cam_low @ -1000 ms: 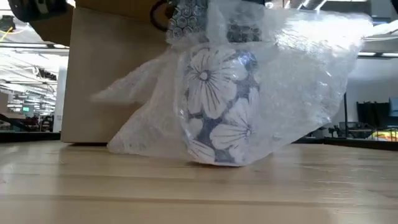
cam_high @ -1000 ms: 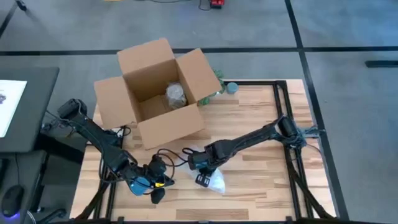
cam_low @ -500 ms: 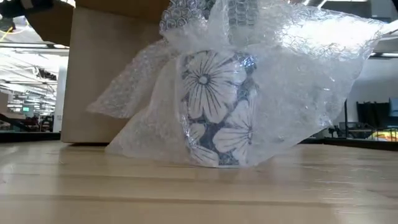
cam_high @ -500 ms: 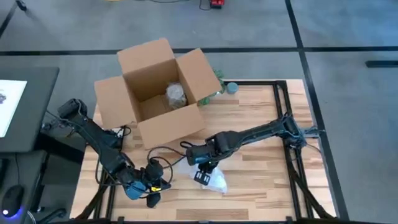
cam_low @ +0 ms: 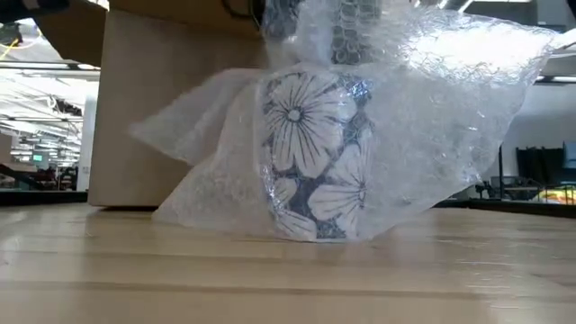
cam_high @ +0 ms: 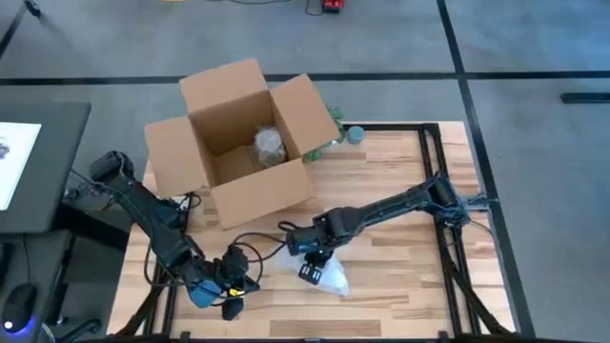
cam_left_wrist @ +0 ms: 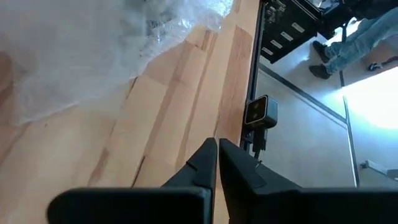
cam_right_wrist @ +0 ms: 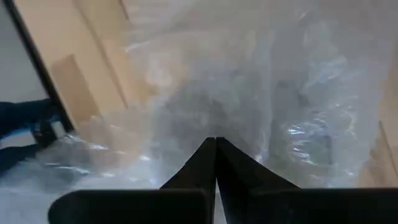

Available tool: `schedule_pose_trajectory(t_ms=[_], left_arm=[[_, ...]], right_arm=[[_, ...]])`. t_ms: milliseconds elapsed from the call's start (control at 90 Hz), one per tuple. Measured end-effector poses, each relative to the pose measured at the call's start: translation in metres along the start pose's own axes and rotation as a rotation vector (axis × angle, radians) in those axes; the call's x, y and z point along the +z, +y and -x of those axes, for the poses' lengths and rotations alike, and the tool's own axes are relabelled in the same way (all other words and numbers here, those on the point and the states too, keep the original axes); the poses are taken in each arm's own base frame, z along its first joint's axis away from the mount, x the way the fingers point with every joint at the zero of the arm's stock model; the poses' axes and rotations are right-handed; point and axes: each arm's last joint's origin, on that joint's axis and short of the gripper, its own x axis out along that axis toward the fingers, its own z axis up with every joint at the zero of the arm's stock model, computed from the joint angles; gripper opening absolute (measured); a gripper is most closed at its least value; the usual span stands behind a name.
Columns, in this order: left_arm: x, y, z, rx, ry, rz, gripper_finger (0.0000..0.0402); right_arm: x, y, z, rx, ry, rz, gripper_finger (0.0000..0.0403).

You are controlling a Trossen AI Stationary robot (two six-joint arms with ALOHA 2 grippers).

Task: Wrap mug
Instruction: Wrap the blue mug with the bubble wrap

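Right hand (cam_high: 312,262) fingers pressed together over bubble wrap (cam_high: 329,278) around flowered mug (cam_low: 315,157) near tabletop's (cam_high: 400,276) 6 o'clock edge, left hand (cam_high: 232,291) closed at 7 o'clock corner, open cardboard box (cam_high: 243,143) at 11 o'clock

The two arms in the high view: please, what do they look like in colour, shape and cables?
Both arms are dark, slender and jointed. The left pincer has blue and yellow parts near its wrist, with black cables looping beside it. The right pincer carries a dark block with pale markings. In the wrist views the fingers are black and taper to points.
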Motion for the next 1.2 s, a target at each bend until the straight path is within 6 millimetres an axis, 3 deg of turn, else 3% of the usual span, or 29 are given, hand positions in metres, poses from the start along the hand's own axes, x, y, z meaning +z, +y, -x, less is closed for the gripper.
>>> schedule_pose_trajectory(t_ms=[178,367,500,778,933,1056,1200], left_arm=[[0.0,0.0,0.0,0.0,0.0,0.0,0.0],[0.0,0.0,0.0,0.0,-0.001,0.008,0.0],[0.0,0.0,0.0,0.0,-0.002,0.022,0.0],[0.0,0.0,0.0,-0.002,-0.004,0.028,0.0],[0.0,0.0,0.0,-0.002,-0.005,0.029,0.0],[0.0,0.0,0.0,-0.002,-0.004,0.028,0.0],[0.0,0.0,0.0,0.0,-0.003,0.027,0.0]], right_arm=[[-0.007,-0.012,-0.027,0.01,-0.034,-0.027,0.0],[-0.008,-0.018,-0.03,-0.033,-0.04,-0.039,0.0],[-0.004,-0.011,-0.009,-0.065,-0.009,-0.024,0.0],[0.001,0.009,0.056,-0.091,0.025,0.037,0.0],[0.002,0.029,0.081,-0.009,-0.043,0.08,0.0],[-0.004,0.04,0.071,0.053,-0.04,0.144,0.0],[-0.01,0.023,0.031,-0.04,0.044,0.105,0.0]])
